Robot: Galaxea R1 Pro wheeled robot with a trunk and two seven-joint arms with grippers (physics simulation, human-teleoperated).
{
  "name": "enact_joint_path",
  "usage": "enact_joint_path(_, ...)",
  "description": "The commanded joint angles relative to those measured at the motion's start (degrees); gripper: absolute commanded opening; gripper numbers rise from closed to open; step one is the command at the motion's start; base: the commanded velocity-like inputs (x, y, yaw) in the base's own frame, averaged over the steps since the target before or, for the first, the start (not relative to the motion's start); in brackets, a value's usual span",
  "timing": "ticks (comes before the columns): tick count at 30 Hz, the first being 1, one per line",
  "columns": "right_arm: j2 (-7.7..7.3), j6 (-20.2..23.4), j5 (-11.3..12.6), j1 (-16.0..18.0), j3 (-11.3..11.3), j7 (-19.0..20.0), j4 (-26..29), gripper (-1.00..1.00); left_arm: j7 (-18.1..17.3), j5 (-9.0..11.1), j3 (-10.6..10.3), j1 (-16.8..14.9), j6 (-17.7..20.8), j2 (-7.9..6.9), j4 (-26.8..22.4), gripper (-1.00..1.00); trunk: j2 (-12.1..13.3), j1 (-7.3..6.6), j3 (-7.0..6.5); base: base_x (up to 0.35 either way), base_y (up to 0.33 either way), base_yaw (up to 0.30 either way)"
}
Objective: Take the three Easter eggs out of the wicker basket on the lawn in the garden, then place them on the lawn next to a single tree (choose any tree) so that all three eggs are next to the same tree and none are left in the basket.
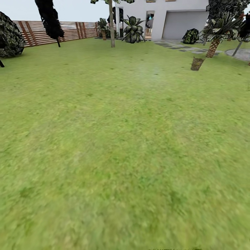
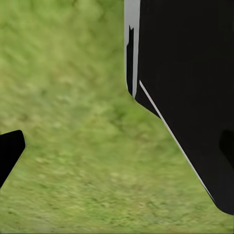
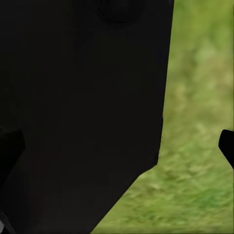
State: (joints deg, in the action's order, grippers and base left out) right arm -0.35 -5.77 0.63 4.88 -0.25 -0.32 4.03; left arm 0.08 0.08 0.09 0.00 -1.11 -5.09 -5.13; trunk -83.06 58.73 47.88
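Note:
The lawn (image 1: pixel 114 146) spreads wide ahead of me in the head view. Far off at the right, a small brown woven shape (image 1: pixel 197 64) stands on the grass and looks like the wicker basket; its inside is too small to make out. The Easter eggs are out of view. A pale-trunked tree (image 1: pixel 111 27) rises at the far middle. My left gripper (image 2: pixel 117 151) hangs over grass beside the robot's black body, fingertips (image 2: pixel 10 153) wide apart and nothing between them. My right gripper (image 3: pixel 117 151) is likewise open beside the dark body.
A brown slat fence (image 1: pixel 52 31) closes the garden's far left. The white house (image 1: pixel 173 17) and paving stones (image 1: pixel 184 47) lie at the back. A scaly-trunked palm (image 1: pixel 213 45) stands just behind the brown shape. Dark bushes (image 1: pixel 10 36) sit at the left edge.

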Motion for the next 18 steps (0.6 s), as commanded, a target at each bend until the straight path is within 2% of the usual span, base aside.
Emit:
enact_joint_path(1, 0.0, -0.2, 0.1, 0.0, 0.0, 0.0, -0.1, 1.0, 0.0, 0.0, 0.0, 0.0, -0.1, 0.0, 0.0, 1.0, 0.0, 0.0, -0.02, 0.0, 0.0, -0.256)
enact_joint_path(18, 0.0, -0.2, 0.0, 0.0, 0.0, 0.0, -0.1, 1.0, 0.0, 0.0, 0.0, 0.0, -0.1, 0.0, 0.0, 1.0, 0.0, 0.0, -1.15, 0.0, 0.0, -0.231)
